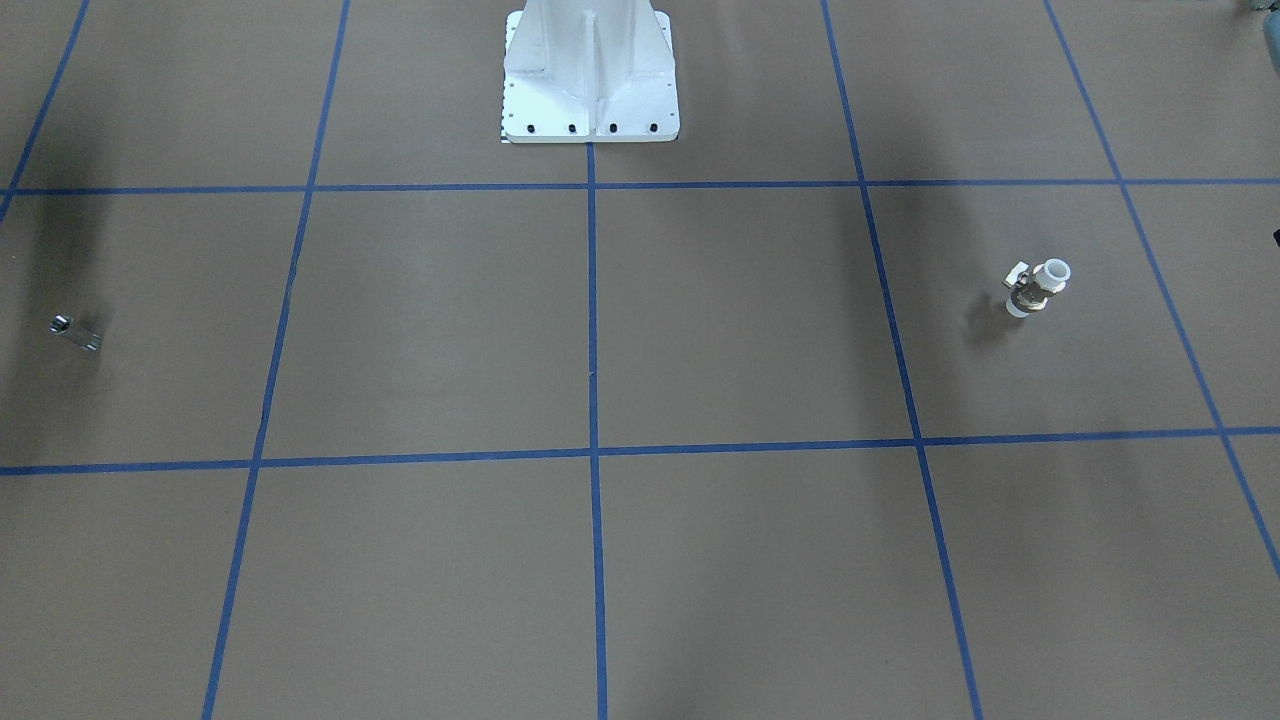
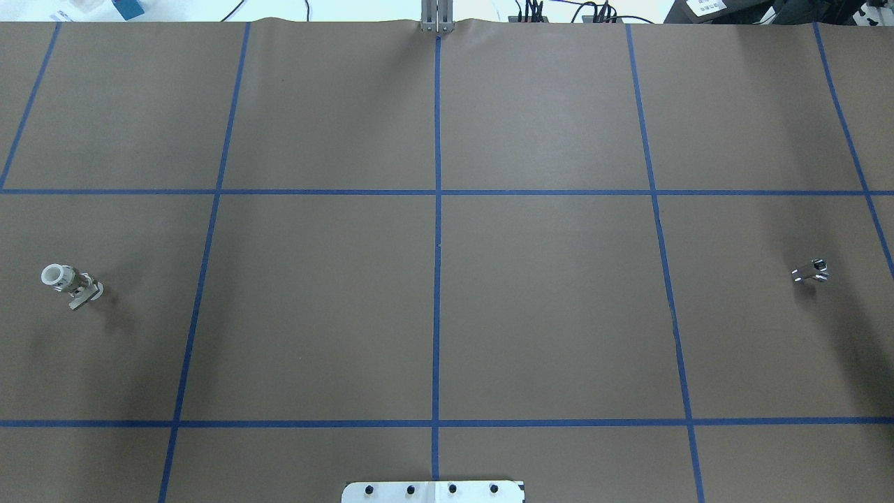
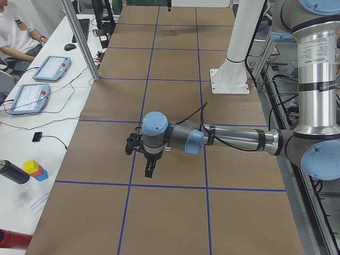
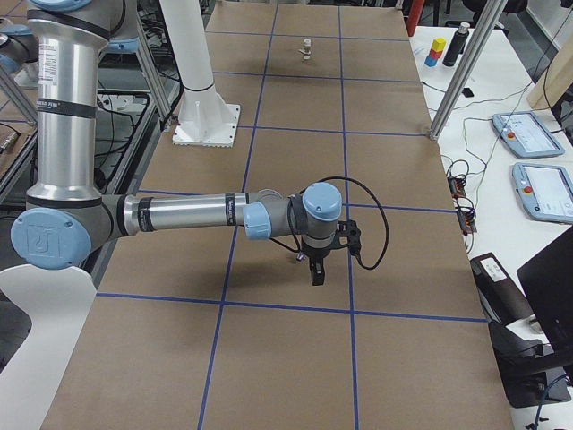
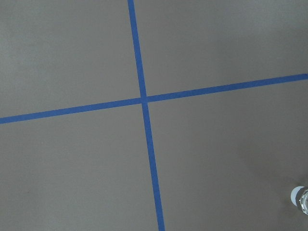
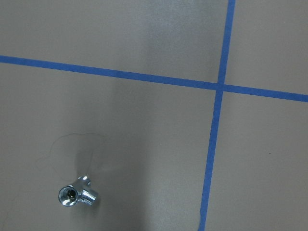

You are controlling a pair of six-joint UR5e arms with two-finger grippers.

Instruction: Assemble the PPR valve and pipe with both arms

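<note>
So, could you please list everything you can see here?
Valve: 1, white and brass, table, robot's left side.
Pipe: 1, silver, table, robot's right side.
Table: 1, brown, blue grid lines.
Pedestal: 1, white, table's robot side.
Tablets: 2, blue-grey, beside table.
Operator: 1, white shirt, beside tablets.
Left arm: 1, grey, over left end.
Right arm: 1, grey, over right end.
Left gripper: 1, black, pointing down.
Right gripper: 1, black, pointing down.

Bare table (image 1: 750,320) is seen between PPR valve (image 1: 1036,288) and pipe (image 1: 76,332), which are set well apart near opposite ends. White pedestal base (image 1: 590,90) is fixed mid-edge, robot side. The ends are overhung by left arm (image 3: 234,139) and right arm (image 4: 188,213).
</note>
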